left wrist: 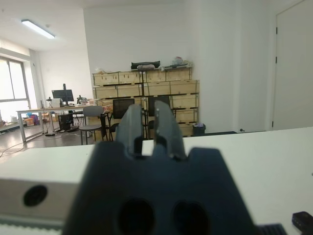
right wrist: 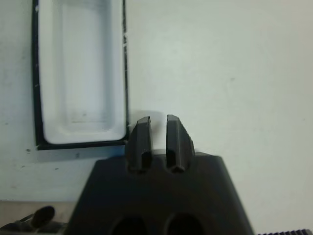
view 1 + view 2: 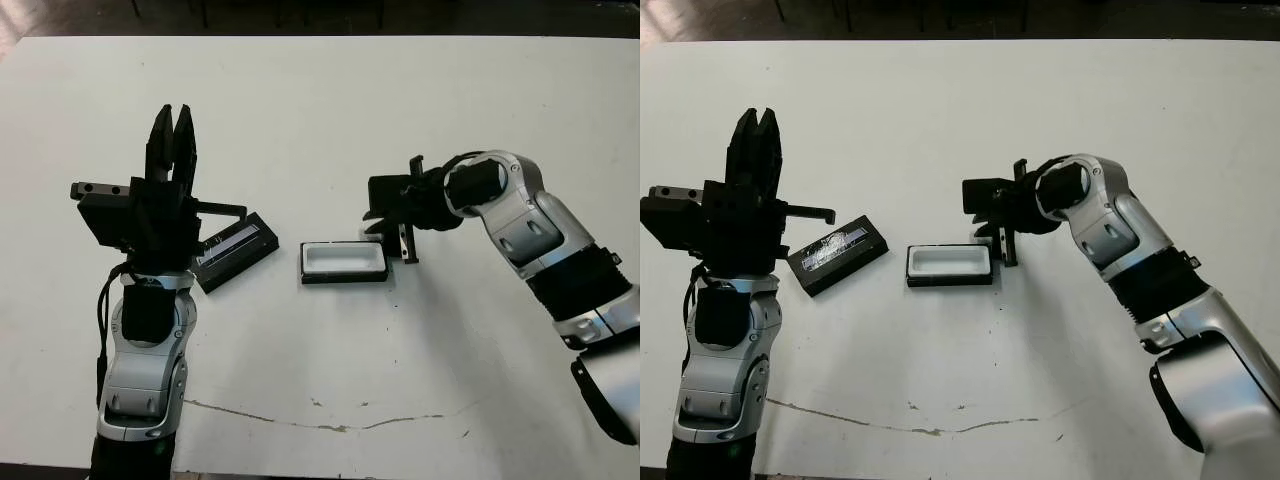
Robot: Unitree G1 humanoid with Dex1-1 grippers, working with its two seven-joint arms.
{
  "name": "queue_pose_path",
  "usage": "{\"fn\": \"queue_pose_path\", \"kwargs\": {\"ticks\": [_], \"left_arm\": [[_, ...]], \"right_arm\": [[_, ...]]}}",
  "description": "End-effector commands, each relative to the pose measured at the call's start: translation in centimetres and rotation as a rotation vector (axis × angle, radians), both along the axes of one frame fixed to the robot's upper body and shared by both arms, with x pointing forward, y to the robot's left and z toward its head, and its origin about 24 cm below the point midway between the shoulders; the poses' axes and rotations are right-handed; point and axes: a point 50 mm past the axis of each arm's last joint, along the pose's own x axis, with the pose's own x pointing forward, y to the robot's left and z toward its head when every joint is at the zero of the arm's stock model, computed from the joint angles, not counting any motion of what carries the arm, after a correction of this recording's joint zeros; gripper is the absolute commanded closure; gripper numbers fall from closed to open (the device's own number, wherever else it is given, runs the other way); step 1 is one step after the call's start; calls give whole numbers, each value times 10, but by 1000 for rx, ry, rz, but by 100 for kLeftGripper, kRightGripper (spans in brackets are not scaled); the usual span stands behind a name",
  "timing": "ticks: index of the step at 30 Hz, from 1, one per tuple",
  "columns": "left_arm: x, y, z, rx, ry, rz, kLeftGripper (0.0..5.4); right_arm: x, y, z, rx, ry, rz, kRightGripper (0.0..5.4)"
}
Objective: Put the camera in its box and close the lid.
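Meanwhile the empty box (image 3: pixel 343 262) lies just beside the right hand (image 3: pixel 407 246), fingers nearly together.

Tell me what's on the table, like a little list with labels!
table: white, scuffed near the robot
box: in the middle, open, white inside, nothing in it
lid: flat on the table, left of the box, apart from it, turned at an angle
camera: not seen in these pictures
left gripper: lifted above the table, near the lid, not touching it
right gripper: pointing down by the box's right end, holding nothing
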Motion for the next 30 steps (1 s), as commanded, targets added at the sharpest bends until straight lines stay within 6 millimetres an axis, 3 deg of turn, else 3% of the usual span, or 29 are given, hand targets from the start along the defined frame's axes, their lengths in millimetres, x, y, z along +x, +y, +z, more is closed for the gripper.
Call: {"fn": "queue_pose_path", "kwargs": {"ticks": [1,30], "left_arm": [[-1,3,-5,4,31,18,539],[2,3,-2,2,25,10,539]], "right_arm": [[-5,-7,-9,-21,39,-11,540],[-13,-40,1,-129,16,3,540]]}}
